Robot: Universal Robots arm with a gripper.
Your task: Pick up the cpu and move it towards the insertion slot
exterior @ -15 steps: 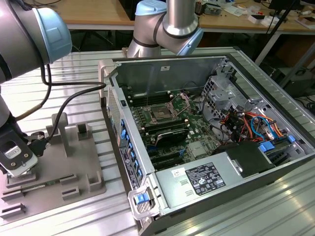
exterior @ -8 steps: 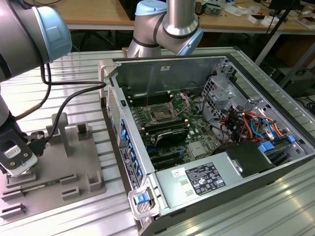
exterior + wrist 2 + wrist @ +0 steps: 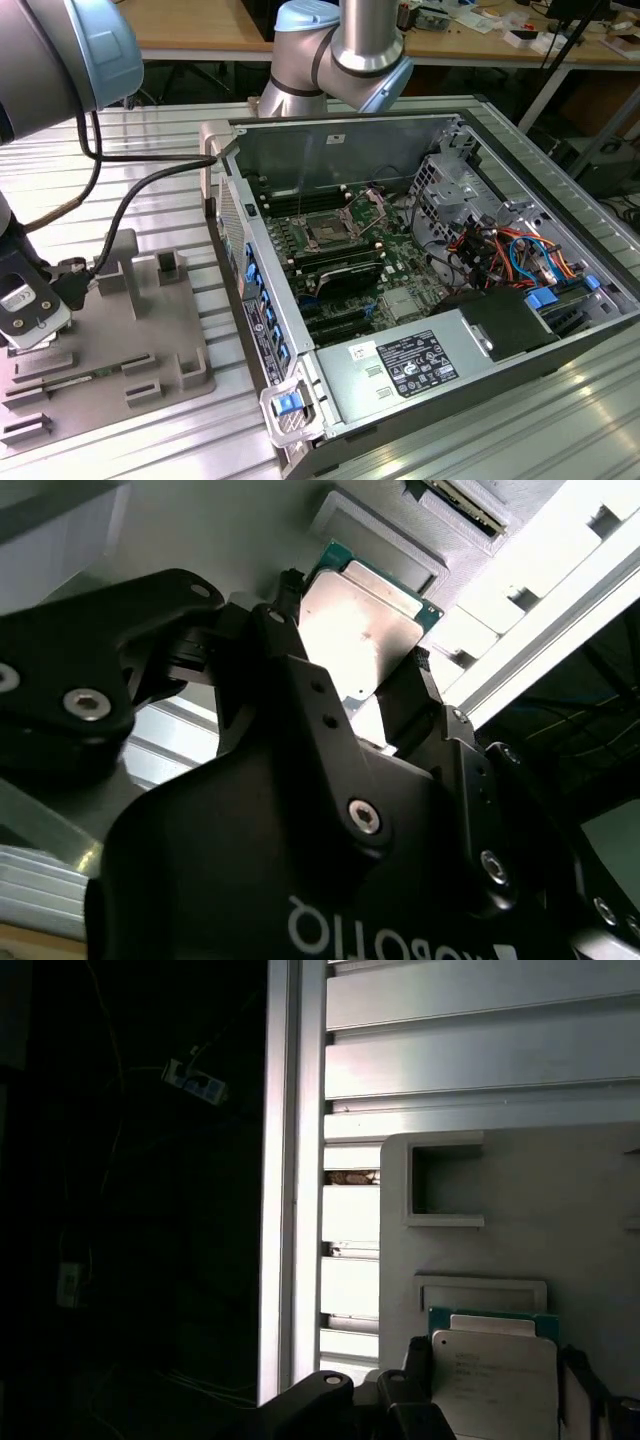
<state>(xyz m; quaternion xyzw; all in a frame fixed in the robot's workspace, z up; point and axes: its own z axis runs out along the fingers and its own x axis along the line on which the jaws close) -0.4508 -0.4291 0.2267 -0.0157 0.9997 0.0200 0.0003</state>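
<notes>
Closest to the lens in the second wrist view is my own black gripper (image 3: 352,630), with its bolted housing in the foreground and its two fingers (image 3: 415,685) reaching away from it. Between them sits the cpu (image 3: 362,615), a thin square chip with a silvery-white metal top and a green rim. One finger presses on each of two opposite edges, so I am clenched on the chip. It lies over a pale grey moulded plastic tray (image 3: 220,530) with shallow rectangular recesses. Whether it has cleared the tray's surface I cannot tell. In the first wrist view the chip again shows between the finger ends. A framed recess of the tray lies just beyond it, and the ribbed aluminium table (image 3: 480,1050) is farther off.

In the exterior view I am at the exterior view's left, low over the near left part of the tray, which lies flat on the table. A black cable (image 3: 160,157) runs from my arm across the space above the tray. Well apart, on the exterior view's right, stands an open grey metal computer case (image 3: 330,135) with a green motherboard (image 3: 405,265) lying flat inside. The insertion slot (image 3: 330,230), a square socket with a dark centre and a shiny metal frame, sits towards the far side of the board. A hinged metal plate stands just beside it. Orange and blue wires (image 3: 500,250) bundle at the right of the case. A grey labelled power supply box (image 3: 410,365) lies at its near end.
</notes>
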